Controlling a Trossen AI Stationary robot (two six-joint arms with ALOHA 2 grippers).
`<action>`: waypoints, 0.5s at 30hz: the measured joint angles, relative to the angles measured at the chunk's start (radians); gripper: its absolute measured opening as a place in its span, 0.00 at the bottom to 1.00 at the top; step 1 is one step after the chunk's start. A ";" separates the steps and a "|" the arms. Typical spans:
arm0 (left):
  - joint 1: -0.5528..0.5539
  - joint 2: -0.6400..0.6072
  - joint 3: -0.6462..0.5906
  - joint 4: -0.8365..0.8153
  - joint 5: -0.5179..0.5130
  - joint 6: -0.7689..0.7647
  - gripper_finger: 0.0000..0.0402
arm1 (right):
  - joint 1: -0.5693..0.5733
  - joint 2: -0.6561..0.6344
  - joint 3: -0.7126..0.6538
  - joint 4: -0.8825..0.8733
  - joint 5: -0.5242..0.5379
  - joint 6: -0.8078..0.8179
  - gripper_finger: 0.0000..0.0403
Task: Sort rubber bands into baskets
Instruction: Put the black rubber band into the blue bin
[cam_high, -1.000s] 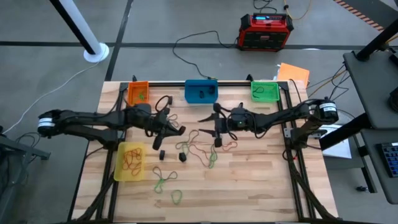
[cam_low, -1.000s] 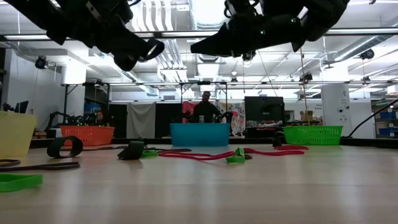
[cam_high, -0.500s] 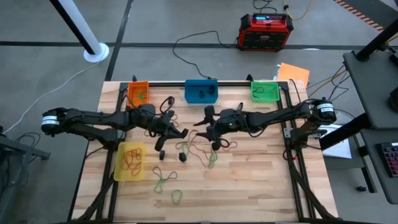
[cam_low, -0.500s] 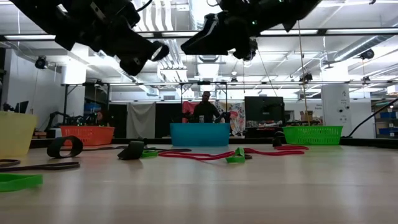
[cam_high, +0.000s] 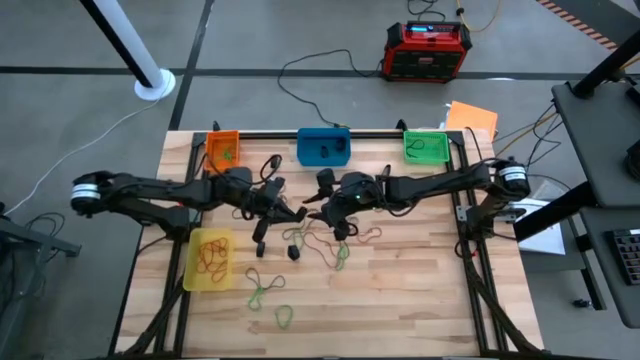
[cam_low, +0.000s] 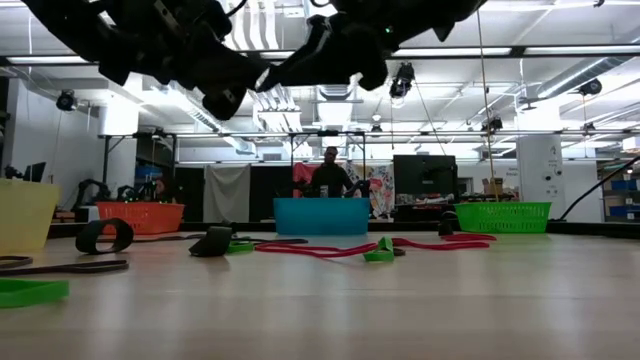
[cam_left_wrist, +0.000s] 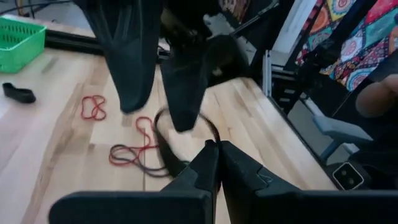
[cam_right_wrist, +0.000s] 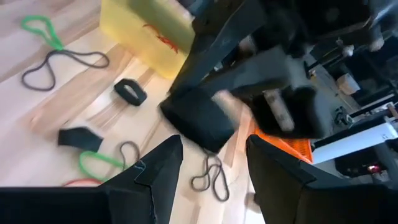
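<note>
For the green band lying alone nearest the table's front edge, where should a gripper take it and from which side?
The green rubber band lies flat as a floppy open loop, apart from the others. Probably best to come straight down from above and pinch one strand across its width, one finger inside the loop and one outside; a sideways approach would likely just push it along the table.

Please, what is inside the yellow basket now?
The yellow basket holds several red-brown rubber bands, seen from above; their exact number cannot be counted. In the low view its wall hides the contents, and both grippers hover elsewhere.
</note>
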 joint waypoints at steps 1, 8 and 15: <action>0.000 0.005 0.000 -0.005 0.000 0.000 0.00 | 0.000 0.008 0.008 0.006 0.000 -0.004 0.43; 0.000 0.049 0.000 0.021 0.000 -0.007 0.00 | 0.000 0.011 0.028 -0.015 0.000 -0.043 0.43; 0.000 0.075 0.000 0.113 0.043 -0.019 0.00 | 0.000 0.011 0.028 -0.020 0.000 -0.043 0.39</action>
